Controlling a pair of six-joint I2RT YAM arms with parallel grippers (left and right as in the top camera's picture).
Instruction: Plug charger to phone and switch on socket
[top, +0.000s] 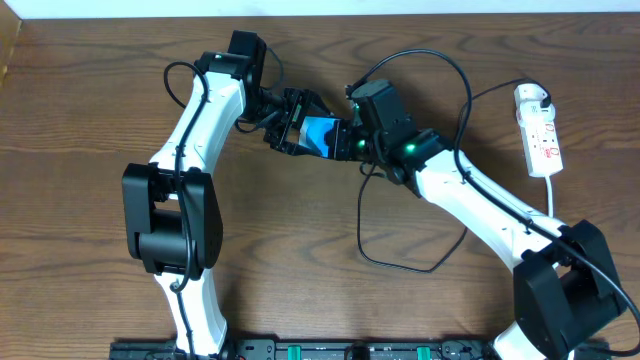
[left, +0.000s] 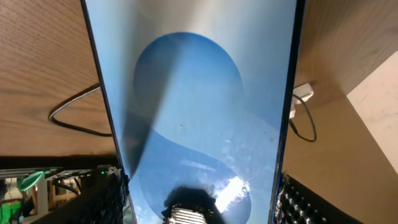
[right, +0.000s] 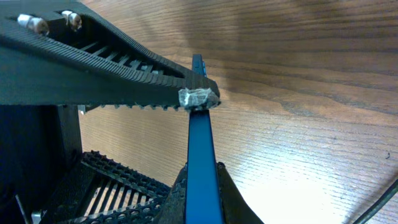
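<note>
At the desk's (top: 100, 200) far middle the left tool (top: 298, 130) pinches the phone (top: 320, 135) across its width. The right tool (top: 346, 142) clamps its thin edge, probably to steady it for plugging. The charger (top: 360, 225) lies slack by the right arm.

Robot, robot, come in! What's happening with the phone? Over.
Left hand part open across phone. Right hand at phone's edge, grip unclear. Charger cable loops on table under right arm; socket off to the side, no hand near.
</note>
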